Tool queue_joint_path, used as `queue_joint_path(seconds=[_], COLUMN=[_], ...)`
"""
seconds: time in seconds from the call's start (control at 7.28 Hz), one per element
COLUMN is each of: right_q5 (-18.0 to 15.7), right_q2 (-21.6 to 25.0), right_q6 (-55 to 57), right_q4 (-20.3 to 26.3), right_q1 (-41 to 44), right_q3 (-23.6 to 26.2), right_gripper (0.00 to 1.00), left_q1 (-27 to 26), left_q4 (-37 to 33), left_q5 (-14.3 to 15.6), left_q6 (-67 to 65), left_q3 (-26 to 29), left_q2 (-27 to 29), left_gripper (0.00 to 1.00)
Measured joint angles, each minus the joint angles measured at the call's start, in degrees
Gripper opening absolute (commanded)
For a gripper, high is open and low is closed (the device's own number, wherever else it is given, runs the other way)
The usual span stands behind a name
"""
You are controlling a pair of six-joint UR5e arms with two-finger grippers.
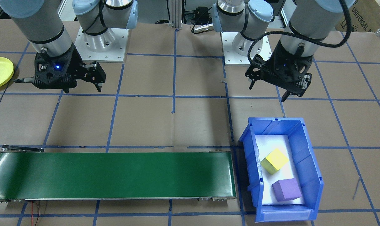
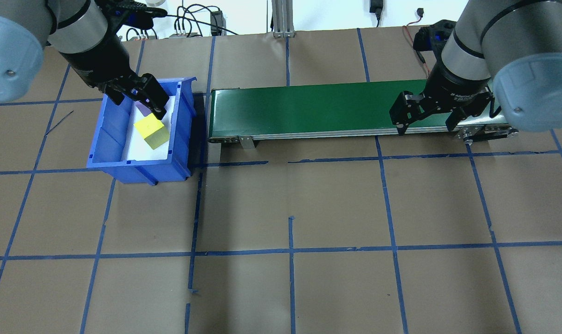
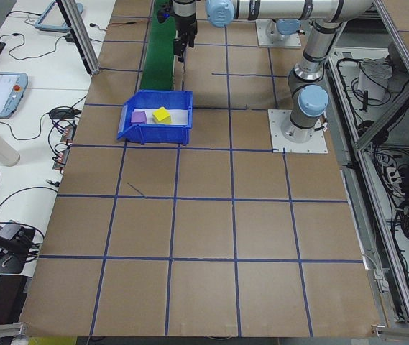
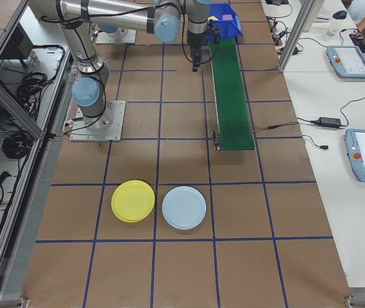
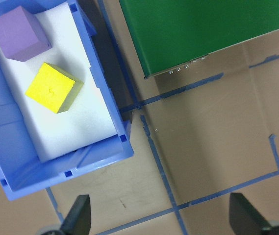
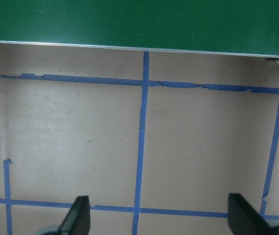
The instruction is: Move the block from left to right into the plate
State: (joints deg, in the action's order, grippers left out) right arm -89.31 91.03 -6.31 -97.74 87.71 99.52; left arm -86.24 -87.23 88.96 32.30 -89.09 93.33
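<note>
Two arms over brown paper-covered table (image 2: 290, 287) with blue tape grid. Green conveyor belt (image 1: 114, 174) runs along the far side from the robot, nothing on it. Blue bin (image 1: 306, 150) sits just off the belt's end on the robot's left, white liner inside. Yellow plate (image 4: 133, 201) lies on the table at the robot's far right, well apart from belt and bin; a pale blue plate (image 4: 184, 207) just beside it, whether they touch is unclear. Left gripper (image 1: 273, 89) hangs above the table near the bin's robot-side end, fingers spread apart, nothing between them. Right gripper (image 2: 427, 123) hangs near the belt's other end, fingers also apart, empty. Yellow block (image 5: 51, 88) and purple block (image 5: 19, 33) both sit in the bin on the liner, near each other, not touching; neither gripper contacts them.
</note>
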Motion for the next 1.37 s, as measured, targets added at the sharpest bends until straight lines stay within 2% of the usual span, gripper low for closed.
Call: queue_joint_path(seconds=[0.27,0.41,0.69,1.37], right_q5=[-0.1,0.0,0.1,0.1], right_q2=[-0.1,-0.2,-0.2,-0.3], right_q6=[0.2,0.2,0.2,0.2], right_q4=[-0.1,-0.1,0.0,0.0], right_q1=[0.3,0.3,0.4,0.4], right_q3=[-0.4,-0.5,-0.6,-0.5], right_gripper=[1.0,1.0,1.0,1.0], left_q1=[4.1,4.9,5.8,6.0], left_q4=[6.6,11.4,19.0,27.7], left_q5=[0.9,2.4,3.7,3.8], left_q6=[16.1,22.0,30.6,33.0], left_q3=[-0.6,-1.3,-3.5,-7.4], left_q2=[4.1,6.8,12.3,20.1], left_gripper=[1.0,1.0,1.0,1.0])
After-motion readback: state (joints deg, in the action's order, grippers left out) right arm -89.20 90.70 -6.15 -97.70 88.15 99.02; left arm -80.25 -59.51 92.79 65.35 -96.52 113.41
